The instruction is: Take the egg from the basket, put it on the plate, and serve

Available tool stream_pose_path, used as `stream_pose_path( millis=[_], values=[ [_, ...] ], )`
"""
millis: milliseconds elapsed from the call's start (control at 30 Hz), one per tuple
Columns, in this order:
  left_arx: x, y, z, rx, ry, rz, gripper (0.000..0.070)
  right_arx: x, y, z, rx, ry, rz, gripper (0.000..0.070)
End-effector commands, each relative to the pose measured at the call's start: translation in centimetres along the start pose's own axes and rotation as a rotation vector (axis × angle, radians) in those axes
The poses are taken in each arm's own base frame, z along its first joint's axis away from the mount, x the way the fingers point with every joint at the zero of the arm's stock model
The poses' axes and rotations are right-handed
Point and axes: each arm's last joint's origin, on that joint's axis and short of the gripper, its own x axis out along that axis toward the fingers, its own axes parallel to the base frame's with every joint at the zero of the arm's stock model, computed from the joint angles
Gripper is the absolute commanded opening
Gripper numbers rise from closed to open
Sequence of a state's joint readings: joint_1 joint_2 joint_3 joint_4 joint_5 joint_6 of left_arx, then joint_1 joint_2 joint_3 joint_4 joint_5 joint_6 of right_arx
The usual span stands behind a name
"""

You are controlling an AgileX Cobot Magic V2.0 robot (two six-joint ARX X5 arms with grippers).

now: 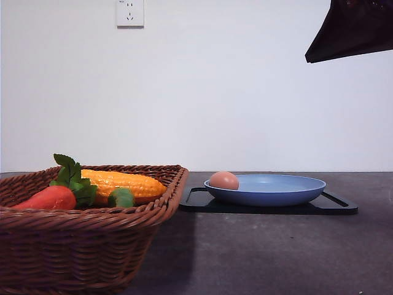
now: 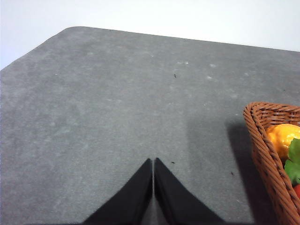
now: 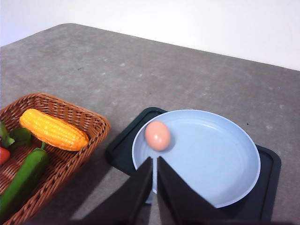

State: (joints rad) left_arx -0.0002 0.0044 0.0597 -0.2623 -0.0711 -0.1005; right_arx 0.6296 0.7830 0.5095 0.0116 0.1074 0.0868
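Looking at it now, the egg (image 3: 158, 135) already sits inside the plate (image 3: 220, 161) near the rim facing the basket (image 3: 89, 123), just ahead of the right gripper (image 3: 154, 161), whose jaws are closed and empty. Left gripper (image 2: 153, 163) is pinched shut too, holding nothing, over bare table beside the basket. So I'd say serving falls to the right arm.

Plain white wall (image 1: 245, 92) behind, a white socket (image 1: 129, 12) high on it. Table (image 1: 276, 252) dark grey, matte, faintly speckled, with a rounded corner. Light even; soft shadows on the table.
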Motion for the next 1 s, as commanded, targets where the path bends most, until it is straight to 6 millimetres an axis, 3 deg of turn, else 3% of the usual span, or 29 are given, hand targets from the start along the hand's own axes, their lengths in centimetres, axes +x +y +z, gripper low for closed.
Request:
stream_pose_path(
  millis=[0,433,700,800,967],
  values=[
    [0.1,0.1,-0.7,-0.007,0.045,0.002,0.0,0.0,0.2,0.4,0.013,-0.014,0.008,0.0],
    [0.1,0.1,-0.7,-0.007,0.045,0.002,0.0,-0.2,0.2,0.3,0.004,-0.007,0.009,0.0],
    [0.2,0.1,-0.7,-0.007,0.043,0.002,0.0,-4.9,-1.8,1.5,-0.111,-0.201,-0.17,0.0],
    [0.2,0.1,-0.7,-0.007,0.042,0.002,0.0,-6.3,-3.1,0.4,-0.104,-0.25,-0.269,0.0],
    [0.2,0.1,-0.7,-0.007,0.042,0.002,0.0,-7.1,-4.9,-3.3,-0.09,-0.264,-0.353,0.0]
  ],
)
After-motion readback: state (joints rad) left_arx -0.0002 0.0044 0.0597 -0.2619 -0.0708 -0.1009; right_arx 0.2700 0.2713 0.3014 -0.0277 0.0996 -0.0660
